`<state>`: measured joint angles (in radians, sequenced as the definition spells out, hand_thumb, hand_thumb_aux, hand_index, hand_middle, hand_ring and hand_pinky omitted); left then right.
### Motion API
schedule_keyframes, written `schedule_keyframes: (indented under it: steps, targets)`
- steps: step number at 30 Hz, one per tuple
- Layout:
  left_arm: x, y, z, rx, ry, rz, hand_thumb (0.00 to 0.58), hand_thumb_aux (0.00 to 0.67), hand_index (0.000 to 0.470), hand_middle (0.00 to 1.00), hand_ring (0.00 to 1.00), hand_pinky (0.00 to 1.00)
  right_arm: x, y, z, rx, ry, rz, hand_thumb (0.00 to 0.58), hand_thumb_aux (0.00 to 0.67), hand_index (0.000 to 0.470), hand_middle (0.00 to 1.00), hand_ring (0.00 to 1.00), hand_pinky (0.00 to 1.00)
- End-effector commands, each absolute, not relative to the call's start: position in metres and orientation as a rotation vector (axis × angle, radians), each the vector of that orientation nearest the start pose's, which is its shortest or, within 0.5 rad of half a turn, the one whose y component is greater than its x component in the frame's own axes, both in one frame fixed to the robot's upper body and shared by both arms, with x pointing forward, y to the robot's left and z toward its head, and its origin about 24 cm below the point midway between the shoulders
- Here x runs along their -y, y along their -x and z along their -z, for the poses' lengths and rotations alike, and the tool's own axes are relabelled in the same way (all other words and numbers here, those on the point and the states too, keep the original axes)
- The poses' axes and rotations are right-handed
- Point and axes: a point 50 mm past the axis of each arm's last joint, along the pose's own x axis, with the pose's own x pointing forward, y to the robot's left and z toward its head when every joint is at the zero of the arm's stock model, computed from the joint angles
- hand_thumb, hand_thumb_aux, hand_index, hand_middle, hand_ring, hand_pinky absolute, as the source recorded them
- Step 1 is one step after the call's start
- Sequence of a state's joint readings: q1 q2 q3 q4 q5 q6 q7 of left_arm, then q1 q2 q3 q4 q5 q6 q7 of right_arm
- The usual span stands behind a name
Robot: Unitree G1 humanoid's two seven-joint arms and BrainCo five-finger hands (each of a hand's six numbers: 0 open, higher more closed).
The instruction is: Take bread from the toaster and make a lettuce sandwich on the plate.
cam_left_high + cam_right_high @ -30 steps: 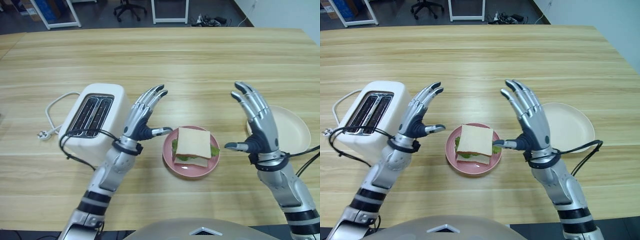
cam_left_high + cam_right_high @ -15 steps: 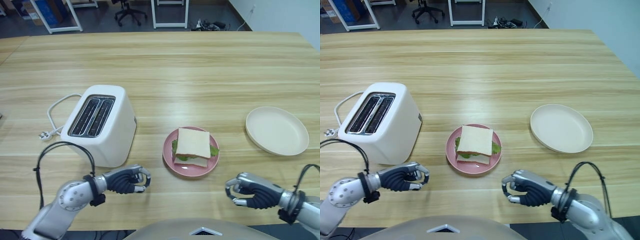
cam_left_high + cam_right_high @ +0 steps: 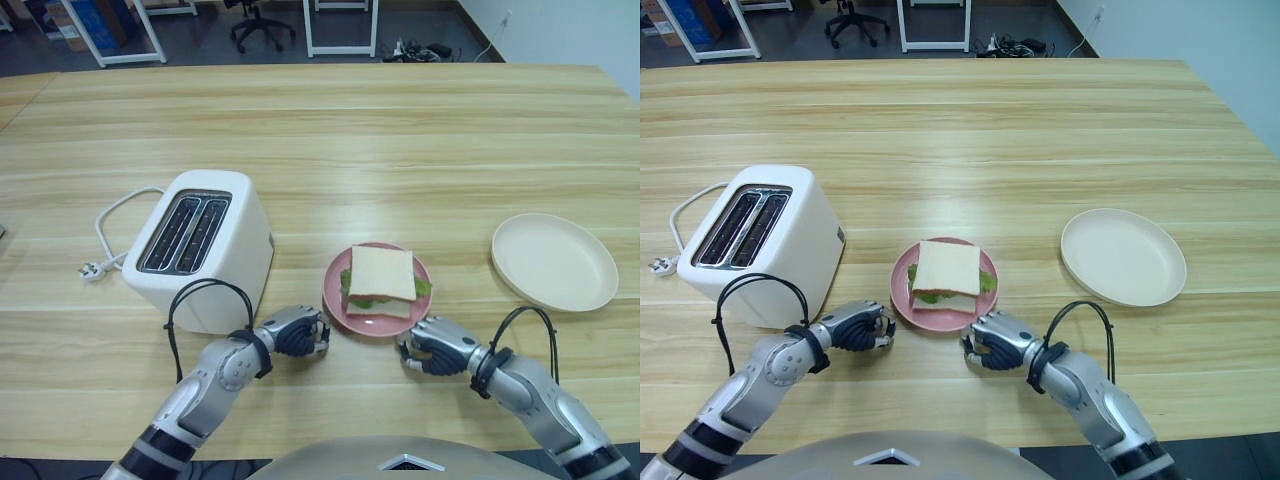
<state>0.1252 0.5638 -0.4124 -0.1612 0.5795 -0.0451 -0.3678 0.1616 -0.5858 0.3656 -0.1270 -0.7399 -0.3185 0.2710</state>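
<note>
Sandwich (image 3: 381, 278) is sitting on the pink plate (image 3: 370, 326) right around the middle of the frame, white bread on top with lettuce (image 3: 424, 288) poking out the sides. The left robot hand (image 3: 296, 332) and right robot hand (image 3: 437, 346) are both curled into fists holding nothing, down on the counter (image 3: 400, 140) just beside the plate's lower edge, one each side. The toaster (image 3: 200, 250) is at left, slots empty as far as I can see, and a cream plate (image 3: 553, 262) sits off to the right.

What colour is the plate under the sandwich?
Pink; the plate under the sandwich shows best in the right eye view.
</note>
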Motion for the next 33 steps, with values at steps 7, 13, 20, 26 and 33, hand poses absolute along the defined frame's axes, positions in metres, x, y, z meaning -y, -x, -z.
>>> schedule_keyframes:
  steps: [7, 13, 20, 26, 33]
  targets:
    - [-0.138, -0.22, 0.004, -0.102, -1.148, 0.642, 0.58, 0.67, 0.47, 1.0, 1.0, 1.0, 0.15, -0.233, -0.011, 0.204, 1.371, -0.66, 0.571, 0.589, 0.413, 0.99, 0.99, 0.99]
    - [-0.15, -0.206, -0.031, 0.053, -0.928, 0.593, 0.0, 0.0, 0.0, 0.0, 0.0, 0.0, 0.159, -0.205, -0.038, 0.283, 1.168, -0.614, 0.0, 0.0, 0.0, 0.0, 0.0, 0.0]
    - [-0.161, -0.179, -0.111, 0.395, -0.311, 0.539, 0.0, 0.0, 0.0, 0.0, 0.0, 0.0, 0.203, -0.171, -0.107, 0.325, 0.716, -0.436, 0.0, 0.0, 0.0, 0.0, 0.0, 0.0]
    - [-0.165, -0.21, -0.089, 0.36, 0.024, 0.324, 0.0, 0.0, 0.0, 0.0, 0.0, 0.0, 0.19, -0.195, -0.097, 0.352, 0.338, -0.156, 0.0, 0.0, 0.0, 0.0, 0.0, 0.0]
    - [-0.157, -0.237, -0.06, 0.289, 0.086, 0.084, 0.0, 0.0, 0.0, 0.0, 0.0, 0.0, 0.161, -0.221, -0.063, 0.264, 0.209, 0.003, 0.0, 0.0, 0.0, 0.0, 0.0, 0.0]
